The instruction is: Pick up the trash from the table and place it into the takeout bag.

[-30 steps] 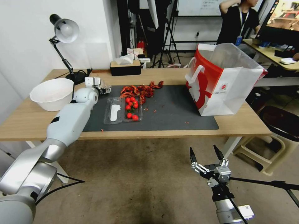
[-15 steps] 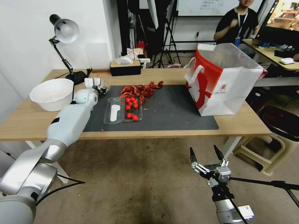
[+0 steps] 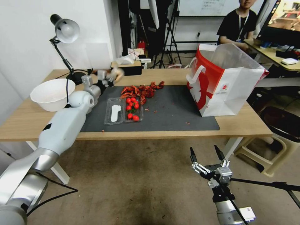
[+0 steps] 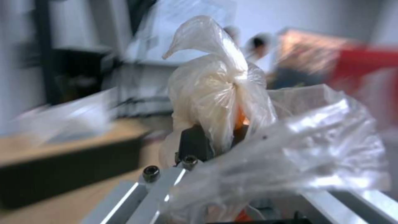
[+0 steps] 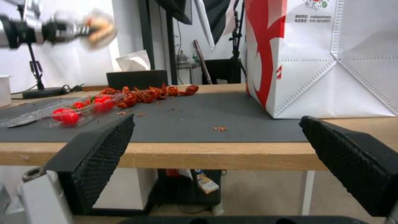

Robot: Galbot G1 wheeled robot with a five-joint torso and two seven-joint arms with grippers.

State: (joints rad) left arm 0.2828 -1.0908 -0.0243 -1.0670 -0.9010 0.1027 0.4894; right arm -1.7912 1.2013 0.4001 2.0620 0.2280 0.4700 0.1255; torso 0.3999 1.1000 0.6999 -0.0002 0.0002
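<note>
My left gripper (image 3: 109,77) is shut on a small beige wrinkly bundle (image 3: 116,73) of thin plastic, held in the air above the back left corner of the dark mat (image 3: 175,115). In the left wrist view the bundle (image 4: 215,90) bulges up out of the gripper (image 4: 215,138), and one dark finger (image 4: 194,144) presses its side. The takeout bag (image 3: 228,84) stands upright and open at the mat's right end, well to the right of the bundle. My right gripper (image 3: 207,153) hangs open in front of the table (image 3: 31,125), a little higher than its top and over the floor.
A big white bowl (image 3: 51,93) sits at the table's left. A clear box of tomatoes (image 3: 125,109) and a pile of red scraps (image 3: 142,90) lie on the mat. A desk lamp (image 3: 64,31) and a tissue box (image 3: 126,67) stand at the back. A stool (image 3: 268,150) is on the right.
My left arm has risen from the mat's back left corner and swung a little right, lifting the bundle off the table. The right arm has not moved.
</note>
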